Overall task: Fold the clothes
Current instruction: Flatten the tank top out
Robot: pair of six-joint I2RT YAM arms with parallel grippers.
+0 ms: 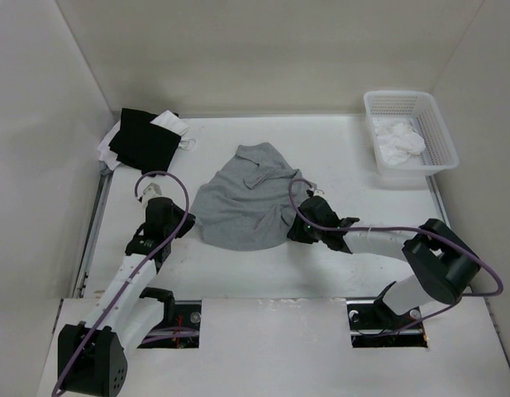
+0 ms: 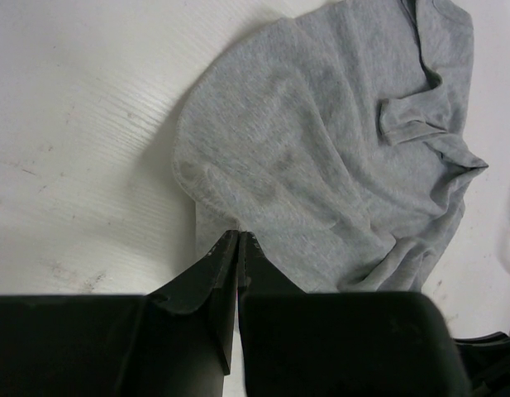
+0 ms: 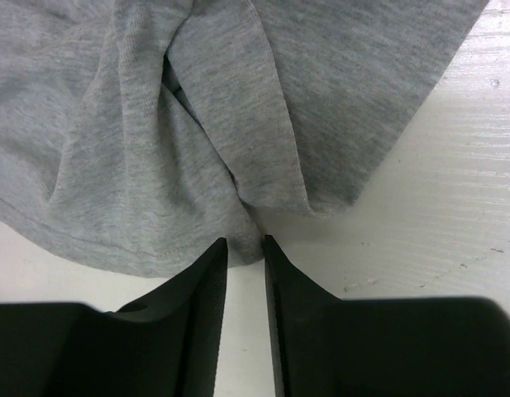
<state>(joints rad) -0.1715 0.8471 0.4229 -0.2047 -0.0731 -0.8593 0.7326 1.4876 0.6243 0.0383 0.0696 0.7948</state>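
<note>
A light heather-grey polo shirt [image 1: 246, 198] lies rumpled in the middle of the white table [image 1: 362, 207], collar end toward the far wall and hem toward the arms. It is not spread flat: the cloth is bunched, with creases running through the body and a fold gathered near its right side.

The left arm [image 1: 126, 277] reaches in from the near left, and the left jaws are nearly shut, their tips a thin gap apart right at the shirt's near-left edge. The tips sit over the fabric there, but I cannot tell whether any of the knit is pinched between them.

The right arm [image 1: 378, 241] stretches across from the near right and comes down low at the shirt's near-right hem. The right jaws stand a little apart — a narrow slot with bare table showing through it — and the bottom of a hanging fold of grey cloth sits just at their tips. They are not clamped on it.

A heap of black-and-white garments [image 1: 143, 139] lies at the far left corner of the table, well apart from the shirt. At the far right stands a white plastic basket [image 1: 439, 132] with a crumpled white cloth [image 1: 401, 142] inside — neither arm is near it.
</note>
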